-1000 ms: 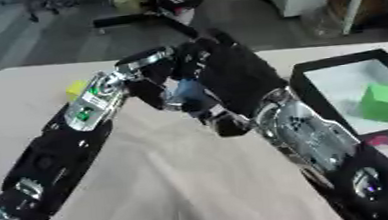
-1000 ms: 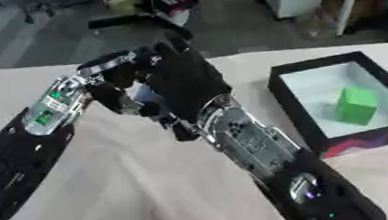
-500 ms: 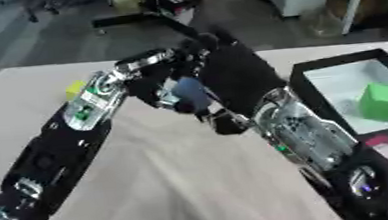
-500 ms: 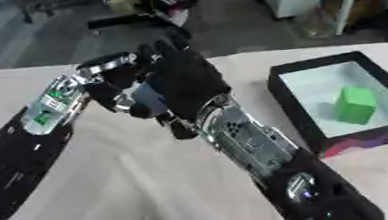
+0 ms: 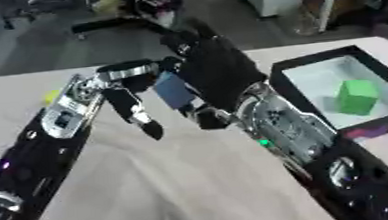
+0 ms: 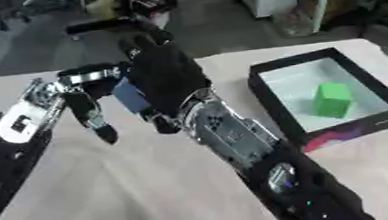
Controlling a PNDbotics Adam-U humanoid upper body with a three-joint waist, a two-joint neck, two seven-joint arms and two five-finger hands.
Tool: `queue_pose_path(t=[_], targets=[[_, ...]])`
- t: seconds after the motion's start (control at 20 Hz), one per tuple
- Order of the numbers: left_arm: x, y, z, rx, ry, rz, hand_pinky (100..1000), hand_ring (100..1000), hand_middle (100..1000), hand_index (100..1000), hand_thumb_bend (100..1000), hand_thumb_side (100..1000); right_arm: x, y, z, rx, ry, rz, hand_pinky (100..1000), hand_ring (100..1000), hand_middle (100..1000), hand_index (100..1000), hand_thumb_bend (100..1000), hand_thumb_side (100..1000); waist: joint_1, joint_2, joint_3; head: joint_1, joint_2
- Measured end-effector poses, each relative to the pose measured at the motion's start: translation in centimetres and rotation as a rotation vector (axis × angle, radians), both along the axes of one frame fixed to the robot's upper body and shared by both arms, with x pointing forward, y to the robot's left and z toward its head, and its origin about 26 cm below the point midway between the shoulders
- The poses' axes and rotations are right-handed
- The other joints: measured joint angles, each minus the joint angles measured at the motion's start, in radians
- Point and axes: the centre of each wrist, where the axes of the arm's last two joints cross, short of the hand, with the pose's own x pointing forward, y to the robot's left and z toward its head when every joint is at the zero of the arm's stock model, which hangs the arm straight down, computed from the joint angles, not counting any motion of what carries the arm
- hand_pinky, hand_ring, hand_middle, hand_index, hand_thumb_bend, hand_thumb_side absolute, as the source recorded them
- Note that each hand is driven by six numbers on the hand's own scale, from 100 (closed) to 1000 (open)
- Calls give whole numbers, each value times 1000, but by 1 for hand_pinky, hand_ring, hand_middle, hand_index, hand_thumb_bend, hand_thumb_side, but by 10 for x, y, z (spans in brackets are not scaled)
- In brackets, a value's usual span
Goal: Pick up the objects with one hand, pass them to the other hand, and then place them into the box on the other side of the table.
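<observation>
Beige desk (image 5: 151,186) below, cluttered room beyond. Blue cube up in mid-air between both hands, over the desk's far middle. Right robot hand (image 5: 216,75) curled around it from the right, gripping. Left robot hand (image 5: 126,95) just beside on the left, fingers hanging relaxed, touching or barely clear, hard to say. Handover looks underway or just done. Black box (image 6: 273,120) off to the right, nearer the right arm, green cube (image 6: 331,99) inside. Yellow thing (image 5: 52,97) far left.
</observation>
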Motion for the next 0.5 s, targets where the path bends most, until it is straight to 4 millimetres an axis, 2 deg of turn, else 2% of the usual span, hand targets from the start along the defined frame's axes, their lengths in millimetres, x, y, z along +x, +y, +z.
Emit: queue_pose_path(t=[0.2,0.25,0.3,0.35,0.4,0.45,0.5], targets=[[0,25,16,-6,-101,87,861,887,901,965,1000,568,7,-14,1,9,-17,-66,1000,875,848,383,346,203,0,0,0,-16,0],[0,31,20,-18,-124,114,852,880,895,960,1000,570,11,-19,-1,17,-15,-92,948,869,838,383,336,205,0,0,0,-19,0],[-2,39,23,-32,-146,145,844,873,889,956,1000,569,15,-25,-5,29,-9,-126,864,863,829,384,324,208,0,0,0,-24,-1],[-4,47,25,-48,-165,182,827,859,877,949,1000,584,21,-33,-9,46,0,-171,681,846,802,387,320,100,0,0,0,-28,-3],[-6,58,27,-66,-186,227,823,855,869,943,1000,594,29,-44,-16,72,11,-235,643,842,798,388,285,217,0,0,0,-33,-4],[-9,67,28,-84,-203,271,814,847,860,938,1000,616,37,-55,-23,97,20,-306,526,827,776,391,254,225,0,0,0,-37,-6],[-13,76,29,-104,-218,311,809,844,857,935,1000,617,47,-68,-32,128,28,-383,473,818,762,393,238,230,0,0,0,-41,-8]])
